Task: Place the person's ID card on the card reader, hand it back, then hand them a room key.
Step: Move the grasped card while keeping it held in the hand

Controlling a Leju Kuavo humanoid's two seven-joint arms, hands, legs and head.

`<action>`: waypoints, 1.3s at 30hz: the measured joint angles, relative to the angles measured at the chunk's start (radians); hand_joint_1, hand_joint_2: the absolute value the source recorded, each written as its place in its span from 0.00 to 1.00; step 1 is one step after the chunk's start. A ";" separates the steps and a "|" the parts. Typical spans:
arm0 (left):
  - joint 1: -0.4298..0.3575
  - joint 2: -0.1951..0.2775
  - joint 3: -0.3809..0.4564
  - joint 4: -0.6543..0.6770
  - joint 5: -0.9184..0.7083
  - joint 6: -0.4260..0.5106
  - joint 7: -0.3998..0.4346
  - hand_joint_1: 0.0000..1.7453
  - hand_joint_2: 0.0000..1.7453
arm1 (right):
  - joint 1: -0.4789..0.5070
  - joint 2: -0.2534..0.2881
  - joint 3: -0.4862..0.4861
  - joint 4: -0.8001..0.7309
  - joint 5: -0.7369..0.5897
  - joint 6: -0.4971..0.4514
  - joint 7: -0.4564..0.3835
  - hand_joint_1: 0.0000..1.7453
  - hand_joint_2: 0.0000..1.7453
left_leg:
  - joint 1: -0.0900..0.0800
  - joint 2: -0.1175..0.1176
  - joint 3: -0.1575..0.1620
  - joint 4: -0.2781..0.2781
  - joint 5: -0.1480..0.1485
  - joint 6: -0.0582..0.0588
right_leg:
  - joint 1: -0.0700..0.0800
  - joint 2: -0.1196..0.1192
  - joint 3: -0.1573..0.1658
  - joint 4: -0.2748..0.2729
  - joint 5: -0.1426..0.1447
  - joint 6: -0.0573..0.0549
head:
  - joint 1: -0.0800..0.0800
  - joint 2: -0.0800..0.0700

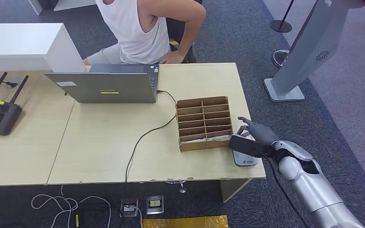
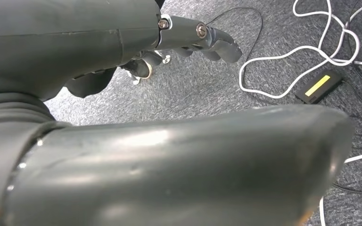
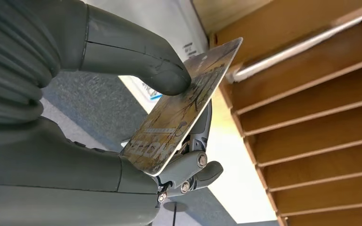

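My right hand (image 1: pixel 254 137) hovers at the table's right front corner, just right of the cardboard slot box (image 1: pixel 204 123) and over the flat white card reader (image 1: pixel 245 159). Thumb and fingers pinch a card (image 3: pixel 184 108) printed with a picture and the word HOTEL, a room key card, held tilted on edge next to the box's wooden dividers (image 3: pixel 311 117). The person (image 1: pixel 142 28) in a white sleeveless top sits behind the far side of the table, turned away. My left hand (image 2: pixel 202 40) hangs over grey carpet and holds nothing, its fingers apart from the thumb.
A grey laptop (image 1: pixel 104 85) stands open at the table's far side, its black cable (image 1: pixel 145 135) running over the front edge. A black antenna device (image 1: pixel 0 114) lies on the left. A grey kiosk stand (image 1: pixel 304 52) is at the right. White cables (image 2: pixel 320 52) lie on the floor.
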 joint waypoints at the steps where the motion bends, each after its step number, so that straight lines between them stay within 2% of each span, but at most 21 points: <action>1: 0.000 0.000 0.000 0.000 0.001 0.000 0.000 0.00 0.00 | 0.001 0.004 0.002 0.005 -0.001 -0.001 0.000 1.00 1.00 | 0.000 0.000 0.000 0.000 0.000 0.000 | 0.000 0.000 0.000 0.000 0.000 0.000 | 0.000 0.000; 19: 0.001 0.000 0.000 0.000 0.010 0.000 0.006 0.00 0.00 | 0.006 0.016 0.015 0.041 -0.040 -0.010 -0.002 1.00 1.00 | 0.000 0.000 0.000 0.000 0.000 0.000 | 0.000 0.000 0.000 0.000 0.000 0.000 | 0.000 0.000; 39: 0.003 -0.003 0.000 0.000 -0.003 0.003 0.009 0.00 0.00 | -0.008 -0.056 -0.073 0.058 -0.071 -0.058 -0.014 1.00 1.00 | 0.000 0.000 0.001 0.000 0.000 0.000 | 0.000 0.000 0.000 0.000 0.000 0.000 | 0.000 0.000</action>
